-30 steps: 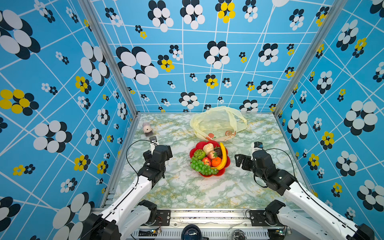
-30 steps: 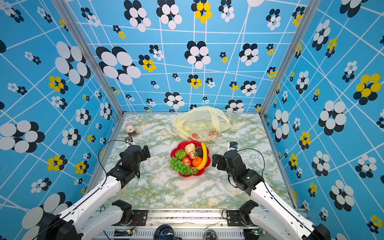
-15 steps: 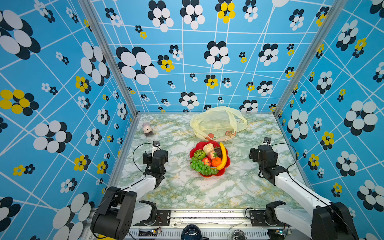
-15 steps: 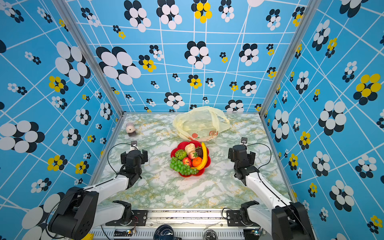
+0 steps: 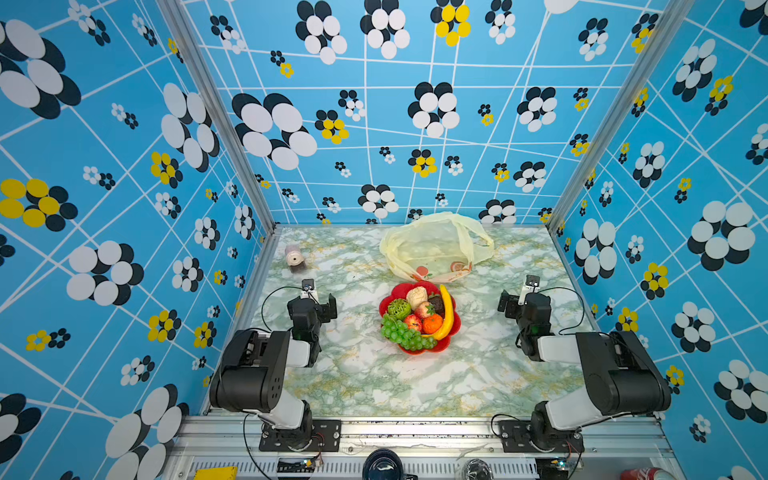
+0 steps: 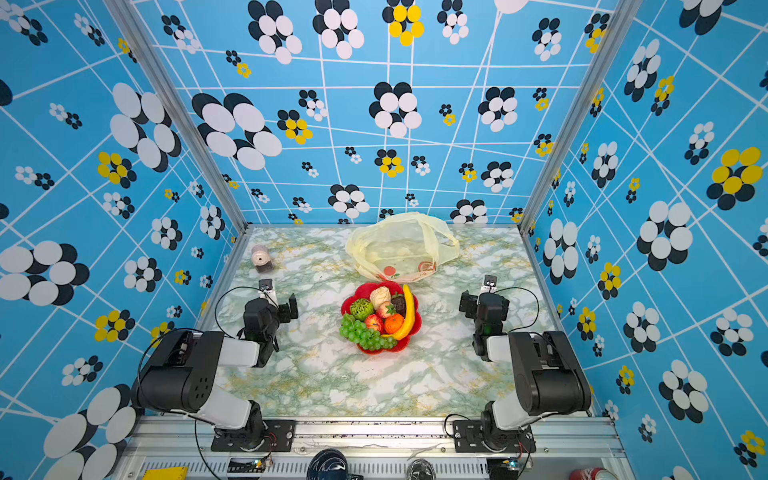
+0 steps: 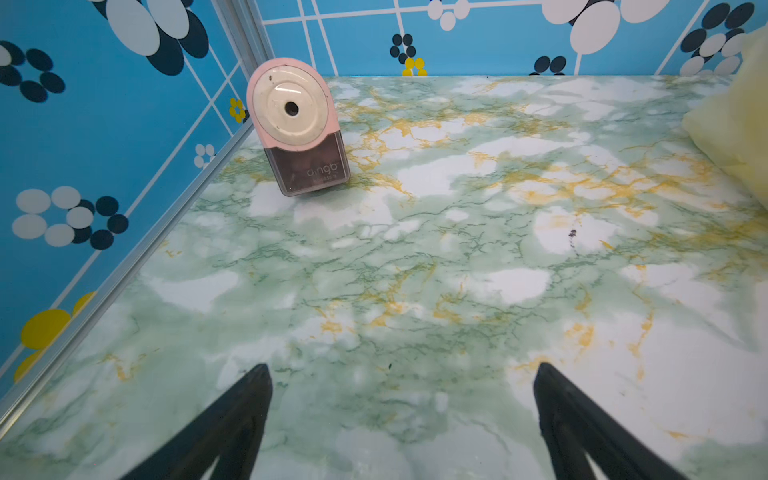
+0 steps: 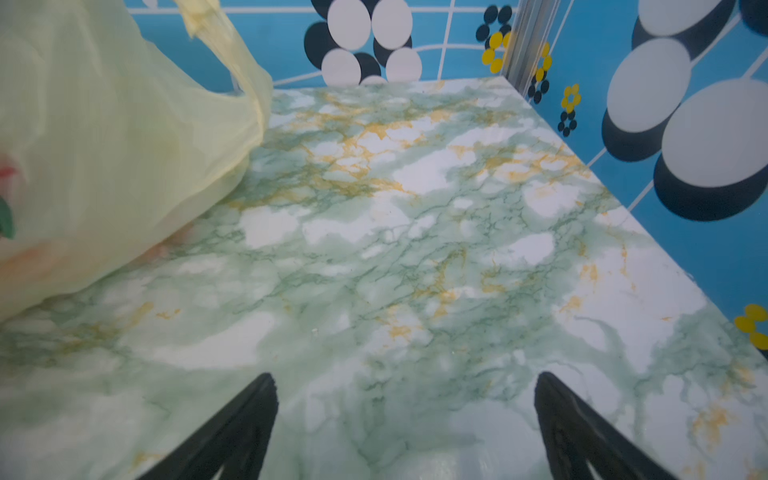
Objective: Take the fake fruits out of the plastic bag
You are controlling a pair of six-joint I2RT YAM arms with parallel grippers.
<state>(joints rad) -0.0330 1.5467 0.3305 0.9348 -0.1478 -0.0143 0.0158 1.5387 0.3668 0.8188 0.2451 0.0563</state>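
Note:
The plastic bag (image 5: 436,245) (image 6: 401,245) lies crumpled at the back of the table, pale yellow, with only flat printed pictures showing through it. The fake fruits (image 5: 419,318) (image 6: 380,318) are piled on a red flower-shaped plate (image 5: 456,322) in front of it: grapes (image 5: 405,334), banana (image 5: 446,311), orange (image 5: 432,324) and others. My left gripper (image 5: 320,302) (image 7: 401,370) hangs open and empty over bare table, left of the plate. My right gripper (image 5: 515,303) (image 8: 405,378) is open and empty right of the plate. The bag's edge (image 8: 104,145) shows in the right wrist view.
A pink pencil sharpener (image 5: 294,259) (image 7: 297,124) stands near the left wall at the back. Blue patterned walls close the marble-patterned table (image 5: 374,382) on three sides. Both arms are folded back near the front corners.
Both arms have shifted at the elbows, the grippers still to each side of the plate. Both stay open. Fruits and bag have not moved.

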